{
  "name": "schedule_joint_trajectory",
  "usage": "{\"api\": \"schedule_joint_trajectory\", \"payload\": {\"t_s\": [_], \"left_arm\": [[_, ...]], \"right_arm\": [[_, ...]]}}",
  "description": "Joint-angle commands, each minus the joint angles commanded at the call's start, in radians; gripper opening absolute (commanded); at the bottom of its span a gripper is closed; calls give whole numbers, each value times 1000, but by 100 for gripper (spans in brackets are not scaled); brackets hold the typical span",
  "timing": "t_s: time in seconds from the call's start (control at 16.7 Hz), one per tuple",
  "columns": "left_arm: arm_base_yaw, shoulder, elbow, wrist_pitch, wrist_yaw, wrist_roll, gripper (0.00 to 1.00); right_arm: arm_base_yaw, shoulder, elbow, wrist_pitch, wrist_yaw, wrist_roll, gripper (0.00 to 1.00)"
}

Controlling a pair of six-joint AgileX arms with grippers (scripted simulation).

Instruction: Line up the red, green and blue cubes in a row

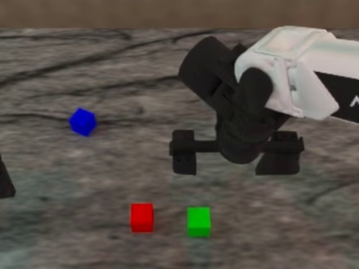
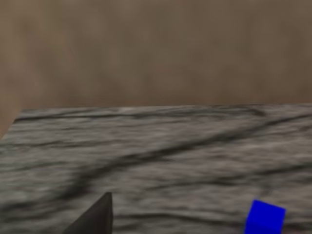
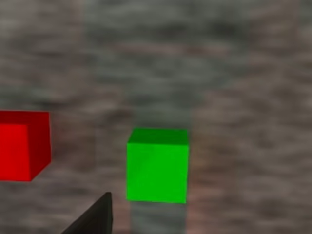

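The red cube (image 1: 142, 217) and the green cube (image 1: 198, 221) sit side by side near the table's front edge, a small gap between them. Farther back on the left, the blue cube (image 1: 83, 121) rests alone, turned at an angle. My right gripper (image 1: 231, 158) hovers open behind the green cube, its fingers spread wide and holding nothing. In the right wrist view the green cube (image 3: 157, 165) lies ahead of one fingertip (image 3: 100, 219), with the red cube (image 3: 22, 146) beside it. My left gripper (image 1: 4, 182) is parked at the left edge, open; its wrist view shows the blue cube (image 2: 264, 218).
The grey marbled table (image 1: 269, 224) ends at a brown wall (image 1: 112, 14) along the back. The right arm's white and black body (image 1: 280, 78) hangs over the back right of the table.
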Motion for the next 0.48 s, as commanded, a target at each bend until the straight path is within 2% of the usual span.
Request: {"api": "schedule_joint_trajectory", "payload": {"t_s": [0.24, 0.48], "left_arm": [[-28, 357, 328, -194, -1, 46, 100], [-62, 853, 715, -433, -4, 105, 100]], "right_arm": [[-134, -335, -237, 150, 59, -145, 100], [-299, -746, -556, 324, 88, -318, 100]]}}
